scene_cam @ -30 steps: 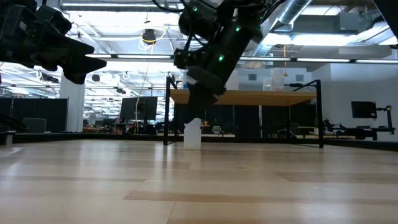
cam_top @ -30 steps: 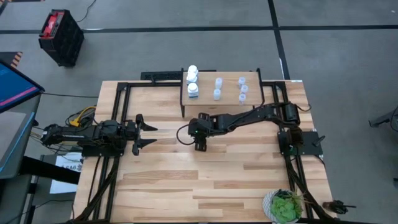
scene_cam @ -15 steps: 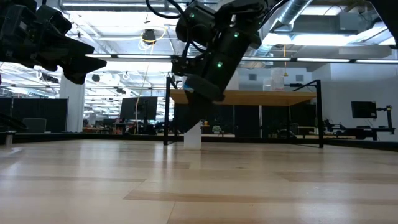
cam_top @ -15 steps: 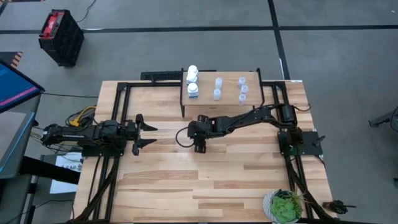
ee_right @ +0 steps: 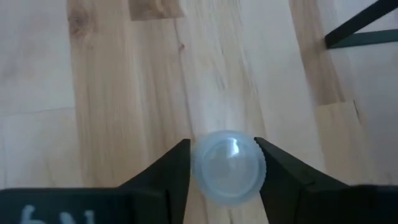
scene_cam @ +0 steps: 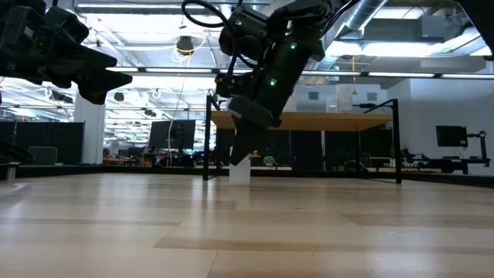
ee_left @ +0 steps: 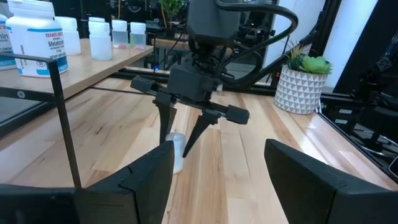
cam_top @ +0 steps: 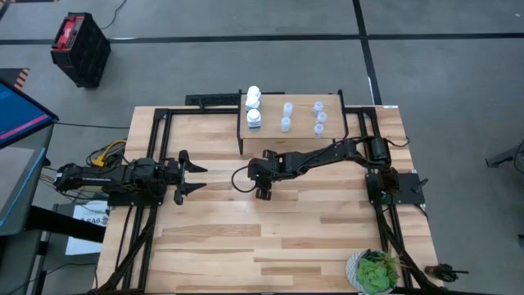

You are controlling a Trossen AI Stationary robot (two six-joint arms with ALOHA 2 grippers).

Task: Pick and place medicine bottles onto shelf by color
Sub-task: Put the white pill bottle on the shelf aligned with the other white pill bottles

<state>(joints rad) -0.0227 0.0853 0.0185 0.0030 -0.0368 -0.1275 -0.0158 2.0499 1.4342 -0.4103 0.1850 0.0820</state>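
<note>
A small pale translucent bottle (ee_right: 228, 167) stands upright on the table's middle, also seen in the left wrist view (ee_left: 176, 151). My right gripper (cam_top: 262, 192) points down over it, open, one finger on either side of its top. The shelf (cam_top: 327, 135) stands at the table's far edge. It carries three white bottles (cam_top: 254, 107) at its left end and several translucent bottles (cam_top: 303, 116) to their right. My left gripper (cam_top: 193, 174) waits open and empty near the table's left side. My right gripper comes from above, pointing down. Its fingers (ee_right: 176, 171) stand close on either side of the translucent bottle's cap (ee_right: 228, 163). I cannot tell whether they touch it. The bottle stands upright on the table.
A potted green plant (cam_top: 375, 272) stands at the near right corner. The shelf's thin black legs (ee_left: 65, 130) rise from the table just beyond the bottle. A black crate (cam_top: 80, 47) sits on the floor, far left.
My right gripper has gone down over the translucent bottle, so its fingers now reach past the bottle's top. The bottle has stayed where it was.
</note>
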